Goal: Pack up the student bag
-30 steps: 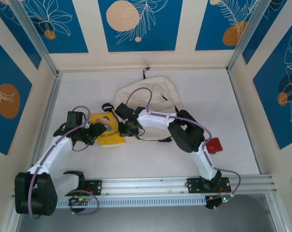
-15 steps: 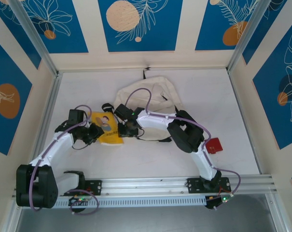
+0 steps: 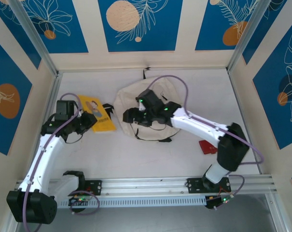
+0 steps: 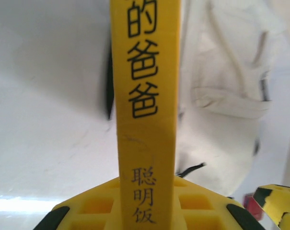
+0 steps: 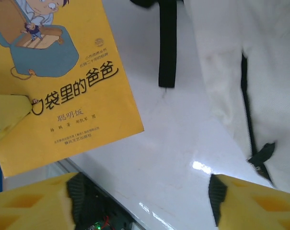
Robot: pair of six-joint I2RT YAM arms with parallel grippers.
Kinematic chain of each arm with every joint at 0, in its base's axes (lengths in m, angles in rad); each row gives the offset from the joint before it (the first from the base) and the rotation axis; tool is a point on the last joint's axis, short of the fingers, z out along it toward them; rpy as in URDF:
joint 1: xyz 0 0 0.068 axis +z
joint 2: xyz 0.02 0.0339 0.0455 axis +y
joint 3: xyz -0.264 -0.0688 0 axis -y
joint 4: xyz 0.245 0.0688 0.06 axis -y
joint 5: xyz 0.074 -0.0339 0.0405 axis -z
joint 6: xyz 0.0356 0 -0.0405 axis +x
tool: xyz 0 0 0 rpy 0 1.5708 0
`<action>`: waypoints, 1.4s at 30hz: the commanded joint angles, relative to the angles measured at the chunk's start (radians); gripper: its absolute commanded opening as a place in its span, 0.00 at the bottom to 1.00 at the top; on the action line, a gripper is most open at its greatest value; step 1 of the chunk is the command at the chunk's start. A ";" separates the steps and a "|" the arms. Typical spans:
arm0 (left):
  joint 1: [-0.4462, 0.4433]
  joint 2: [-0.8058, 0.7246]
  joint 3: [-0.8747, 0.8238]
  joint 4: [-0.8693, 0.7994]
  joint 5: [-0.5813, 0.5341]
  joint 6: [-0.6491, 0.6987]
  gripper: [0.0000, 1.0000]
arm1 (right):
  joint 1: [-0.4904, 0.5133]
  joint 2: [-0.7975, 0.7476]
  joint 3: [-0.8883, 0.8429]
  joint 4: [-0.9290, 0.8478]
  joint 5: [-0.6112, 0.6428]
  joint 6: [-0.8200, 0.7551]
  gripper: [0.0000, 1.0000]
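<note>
Two arms sharing job: left gripper pinching yellow book by spine beside student bag lying mid-table, right gripper hanging wide, empty, over it; probably taking book from left gripper next.

Yellow book, red object

White arm links, black joints, lilac cables; claw fingers yellow, black-edged; green lights on both bases
</note>
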 commanded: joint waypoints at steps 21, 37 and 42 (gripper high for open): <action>-0.372 0.272 0.018 0.918 -0.155 -0.675 0.08 | -0.204 -0.207 -0.438 0.844 -0.210 0.812 0.91; -0.452 0.301 0.037 0.947 -0.153 -0.716 0.08 | -0.228 -0.085 -0.352 0.865 -0.183 0.904 0.68; -0.459 0.298 0.036 0.941 -0.150 -0.720 0.07 | -0.237 -0.087 -0.358 0.862 -0.155 0.918 0.53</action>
